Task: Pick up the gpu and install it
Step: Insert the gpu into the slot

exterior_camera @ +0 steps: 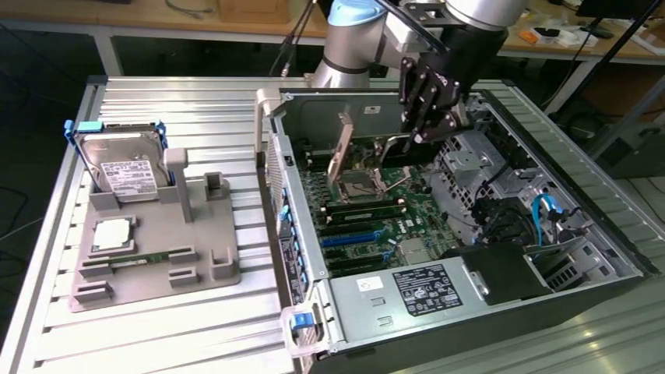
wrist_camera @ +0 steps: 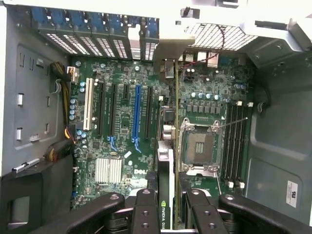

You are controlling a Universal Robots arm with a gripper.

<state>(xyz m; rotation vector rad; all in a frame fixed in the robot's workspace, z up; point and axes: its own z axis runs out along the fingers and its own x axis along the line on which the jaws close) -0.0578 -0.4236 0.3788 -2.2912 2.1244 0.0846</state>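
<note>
Here, gpu (wrist_camera: 165,168) edge-on inside the pincer (wrist_camera: 166,202), above the motherboard (wrist_camera: 201,103).

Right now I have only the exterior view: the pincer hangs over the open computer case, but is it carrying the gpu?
Observer: Yes. The wrist view shows the gpu edge-on, clamped in the pincer, its NVIDIA label facing the camera.
Operator: Is it in a slot?
Observer: Not in any I can see. The blue expansion slot and the black ones beside it lie bare.
</note>
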